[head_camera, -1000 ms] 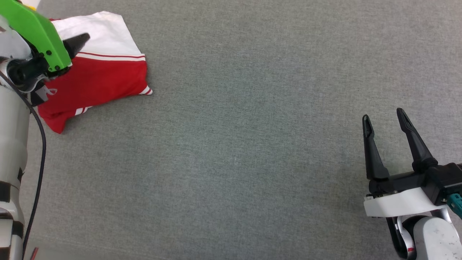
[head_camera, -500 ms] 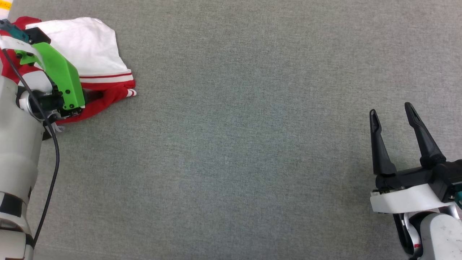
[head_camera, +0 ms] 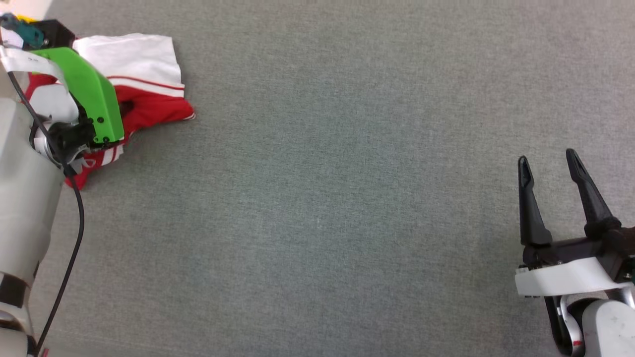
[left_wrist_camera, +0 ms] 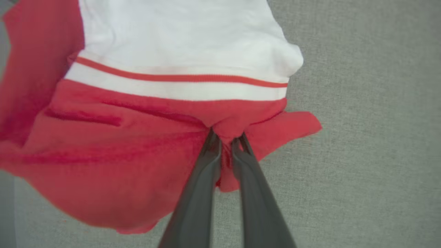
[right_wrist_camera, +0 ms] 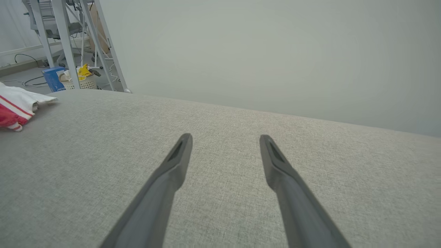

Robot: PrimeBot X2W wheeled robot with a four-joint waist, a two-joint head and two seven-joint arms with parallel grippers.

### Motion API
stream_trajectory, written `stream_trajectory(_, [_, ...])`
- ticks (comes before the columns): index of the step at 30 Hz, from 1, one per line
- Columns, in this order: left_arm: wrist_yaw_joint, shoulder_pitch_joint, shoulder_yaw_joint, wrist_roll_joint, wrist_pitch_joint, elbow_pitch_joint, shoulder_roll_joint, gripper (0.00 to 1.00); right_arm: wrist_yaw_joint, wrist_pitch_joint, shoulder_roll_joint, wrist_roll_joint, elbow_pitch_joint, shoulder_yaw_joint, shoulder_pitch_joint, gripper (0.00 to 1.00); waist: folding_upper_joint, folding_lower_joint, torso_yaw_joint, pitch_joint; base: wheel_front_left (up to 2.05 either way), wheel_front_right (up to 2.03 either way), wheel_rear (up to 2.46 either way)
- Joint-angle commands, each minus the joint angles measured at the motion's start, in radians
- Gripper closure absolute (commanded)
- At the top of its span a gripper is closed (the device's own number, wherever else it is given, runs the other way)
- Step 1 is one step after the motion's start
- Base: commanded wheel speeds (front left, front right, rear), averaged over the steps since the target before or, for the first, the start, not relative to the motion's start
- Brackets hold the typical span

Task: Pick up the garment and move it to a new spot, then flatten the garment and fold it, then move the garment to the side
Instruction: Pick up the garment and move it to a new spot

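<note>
**Left fingers pinched on the shirt, loads of free room to your right**

Your left gripper (left_wrist_camera: pixel 225 135) has its two fingers drawn in close together with a fold of red cloth nipped between the tips, just under the red-white stripe trim. So it's got hold of the garment (head_camera: pixel 149 101).

In the head view the garment sits bunched in the far-left corner, partly under the green wrist cover (head_camera: pixel 92 96) of your left arm. It's a crumpled heap, not flat. Its long axis runs diagonally, from the white sleeve at the far end down to a red lump at the near-left end. The stripe trim crosses it roughly sideways, and one red corner pokes out to the right. I can't see any lettering from here.

Your right gripper (head_camera: pixel 545 158) hangs at the near right with its fingers spread wide and nothing between them, well away from the garment.

For room, the grey fabric surface (head_camera: pixel 322 198) lies bare from the heap all the way across to the right gripper. In the right wrist view the surface's far edge curves just beyond the garment (right_wrist_camera: pixel 13 106), with metal frame legs (right_wrist_camera: pixel 69 41) and a small basket (right_wrist_camera: pixel 84 82) past it.
</note>
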State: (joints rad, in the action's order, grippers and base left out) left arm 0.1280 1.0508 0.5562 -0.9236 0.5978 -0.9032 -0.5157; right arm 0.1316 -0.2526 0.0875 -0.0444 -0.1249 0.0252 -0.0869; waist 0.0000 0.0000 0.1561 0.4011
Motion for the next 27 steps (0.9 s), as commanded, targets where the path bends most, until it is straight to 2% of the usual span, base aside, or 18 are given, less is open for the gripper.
stream_trajectory(1, [0.003,0.014,0.013,-0.011,-0.017,0.023,-0.021,1.00,-0.001,-0.009,-0.005,-0.010,0.006,0.001,0.016,0.00,0.0000,0.0000,0.021,-0.036,0.00,0.00,0.00])
stream_trajectory(9, [0.003,0.052,0.080,-0.041,-0.135,0.169,-0.068,1.00,-0.001,-0.009,-0.022,-0.025,0.029,-0.014,0.036,0.00,0.0000,0.0000,0.019,-0.120,0.00,0.00,0.00])
stream_trajectory(14, [0.003,0.059,0.126,-0.050,-0.210,0.258,-0.055,1.00,-0.001,-0.009,-0.030,-0.037,0.041,-0.017,0.049,0.00,0.0000,0.0000,-0.007,-0.164,0.00,0.00,0.00])
stream_trajectory(18, [0.003,0.084,0.166,-0.029,-0.248,0.307,-0.015,1.00,-0.001,-0.009,-0.034,-0.043,0.046,-0.015,0.060,0.00,0.0000,0.0000,-0.037,-0.186,0.00,0.00,0.00])
stream_trajectory(27, [0.003,0.157,0.238,-0.001,-0.289,0.394,0.084,1.00,-0.001,-0.009,-0.037,-0.079,0.051,-0.023,0.056,0.00,0.0000,0.0000,-0.166,-0.197,0.00,0.00,0.00])
